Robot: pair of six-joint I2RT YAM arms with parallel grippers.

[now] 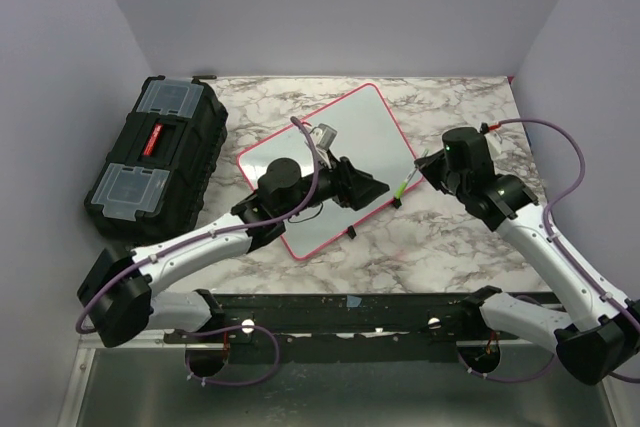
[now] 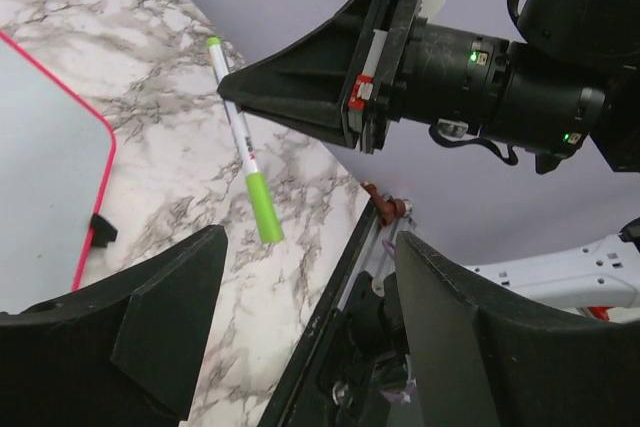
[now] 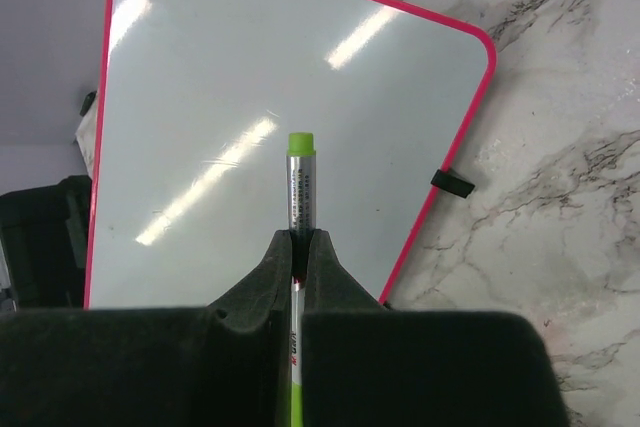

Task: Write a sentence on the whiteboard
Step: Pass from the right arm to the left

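Observation:
The whiteboard [image 1: 300,162] lies tilted on the marble table, white with a pink rim. It is blank in the right wrist view [image 3: 250,97]; no green lettering shows anywhere. My right gripper [image 1: 425,163] is shut on a green-and-white marker [image 1: 404,185] just off the board's right edge. The right wrist view shows the marker [image 3: 300,177] clamped between the fingers [image 3: 300,239], pointing over the board. My left gripper [image 1: 368,189] is open and empty above the board's near right part. The left wrist view [image 2: 312,247] shows the marker [image 2: 240,137] and the board's corner [image 2: 40,167].
A black toolbox [image 1: 155,157] with clear lid compartments stands at the left of the table. A small black clip [image 3: 452,183] sits on the board's rim. Grey walls close in the back and both sides. A black rail [image 1: 340,307] runs along the near edge.

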